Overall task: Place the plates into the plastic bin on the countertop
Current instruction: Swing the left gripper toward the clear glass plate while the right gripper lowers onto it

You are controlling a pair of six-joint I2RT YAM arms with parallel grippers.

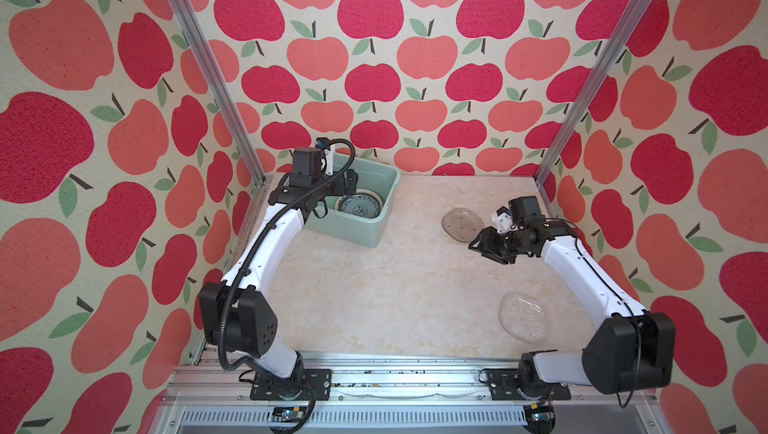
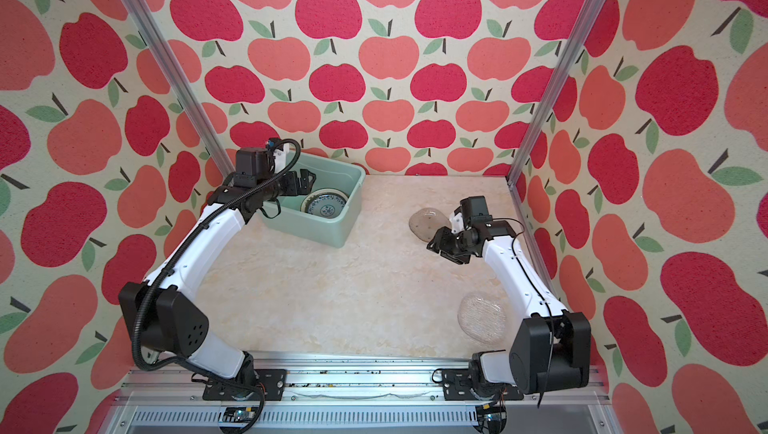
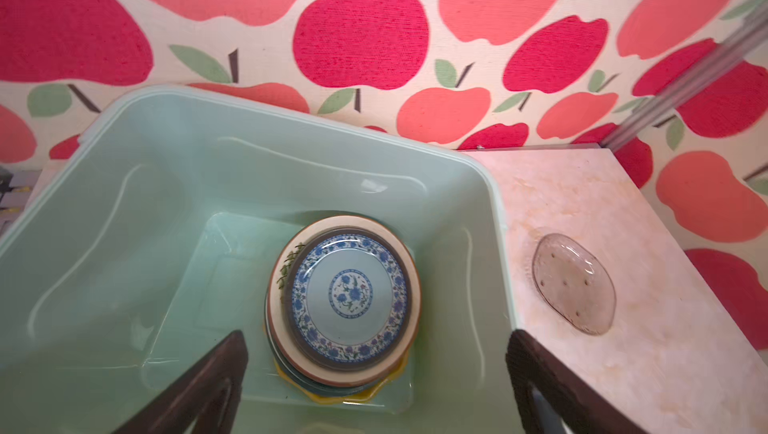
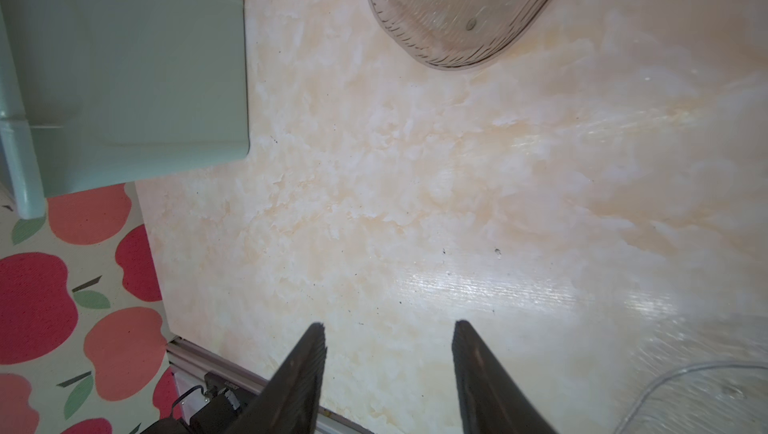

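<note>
with a stack of plates already in the bin under the wide-open left gripper, the empty, parted right gripper faces two glass plates lying flat on the countertop, whose thin slick rims could skid away or slip when pinched.

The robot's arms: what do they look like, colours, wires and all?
Both have curved white shells, black joints and black shoulders. A ribbed black hose loops along the left arm; a thin black wire follows the right arm. The left gripper and right gripper each end in two dark tapering fingers.
</note>
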